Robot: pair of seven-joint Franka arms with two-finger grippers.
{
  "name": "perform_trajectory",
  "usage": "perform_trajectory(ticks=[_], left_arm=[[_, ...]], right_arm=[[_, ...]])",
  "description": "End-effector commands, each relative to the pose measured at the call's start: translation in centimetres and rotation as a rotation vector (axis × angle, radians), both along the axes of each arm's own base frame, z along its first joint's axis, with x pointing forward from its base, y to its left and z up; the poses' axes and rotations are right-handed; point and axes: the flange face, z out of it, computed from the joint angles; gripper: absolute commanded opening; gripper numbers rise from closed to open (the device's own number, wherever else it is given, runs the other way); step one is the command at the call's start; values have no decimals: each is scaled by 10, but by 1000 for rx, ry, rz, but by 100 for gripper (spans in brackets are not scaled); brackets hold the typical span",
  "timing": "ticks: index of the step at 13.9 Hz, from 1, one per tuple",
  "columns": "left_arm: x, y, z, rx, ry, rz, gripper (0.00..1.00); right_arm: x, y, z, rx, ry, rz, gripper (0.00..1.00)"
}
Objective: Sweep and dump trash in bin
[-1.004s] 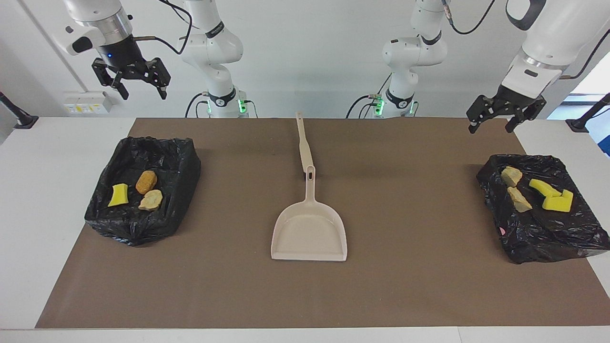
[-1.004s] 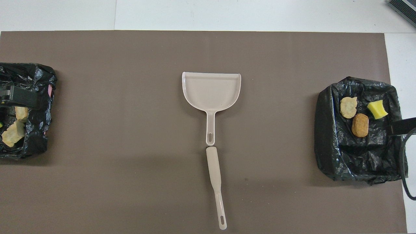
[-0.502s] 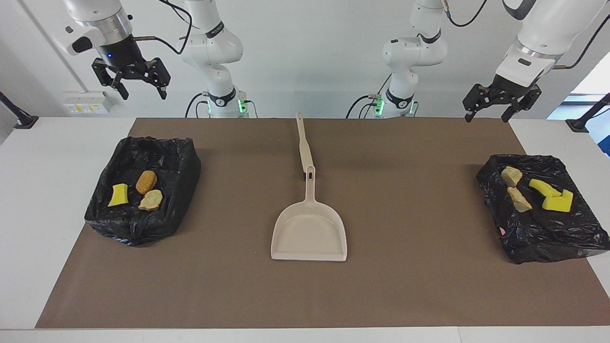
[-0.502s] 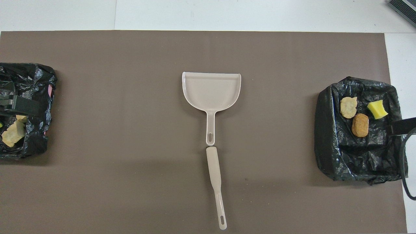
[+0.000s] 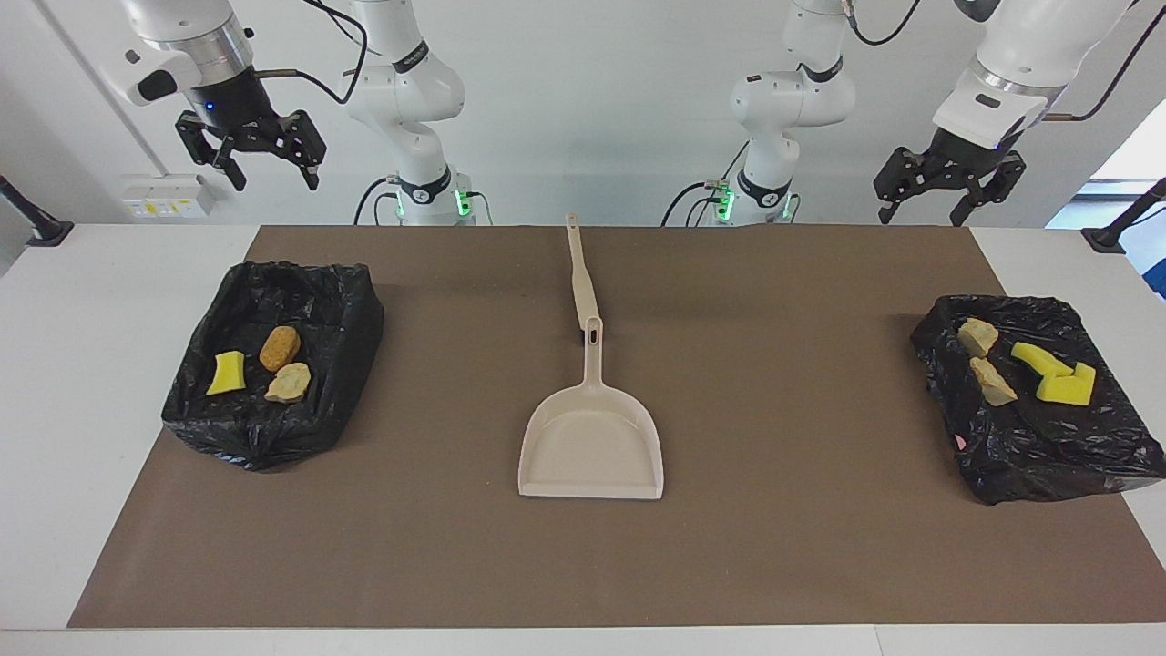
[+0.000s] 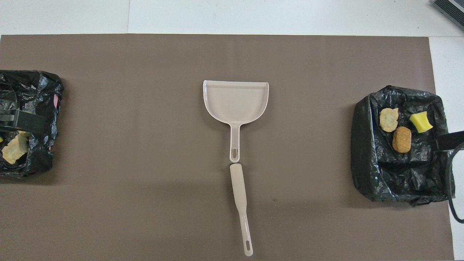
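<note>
All the trash lies in two black-lined bins. The bin [image 5: 273,428] at the right arm's end holds a yellow sponge bit [image 5: 225,373], a brown nugget [image 5: 280,348] and a pale lump [image 5: 288,383]. In the bin [image 5: 1048,456] at the left arm's end lie two tan pieces [image 5: 993,381] and yellow bits [image 5: 1057,375]. My right gripper [image 5: 273,182] hangs open and empty high over its bin. High above the other bin, my left gripper [image 5: 918,217] is open and empty too, and in the overhead view it covers part of that bin [image 6: 36,90].
A beige dustpan [image 5: 592,437] lies flat mid-table, its handle pointing toward the robots. The beige brush [image 5: 580,282] lies in line with it, nearer to the robots, tip against the dustpan handle. A brown mat [image 5: 820,547] covers the table.
My left gripper has drifted toward the middle of the table, still open. The right gripper has barely moved. Trash, dustpan and brush lie where they were.
</note>
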Motion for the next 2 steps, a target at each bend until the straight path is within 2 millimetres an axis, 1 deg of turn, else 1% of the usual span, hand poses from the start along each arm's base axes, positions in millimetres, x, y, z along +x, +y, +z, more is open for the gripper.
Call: perform_trajectory(ticks=[1, 2], left_arm=[[-6, -2, 2, -5, 0, -1, 100], [-6, -1, 2, -5, 0, 0, 100]], right_arm=[[-6, -1, 1, -1, 5, 25, 100], [-6, -1, 1, -1, 5, 25, 100]])
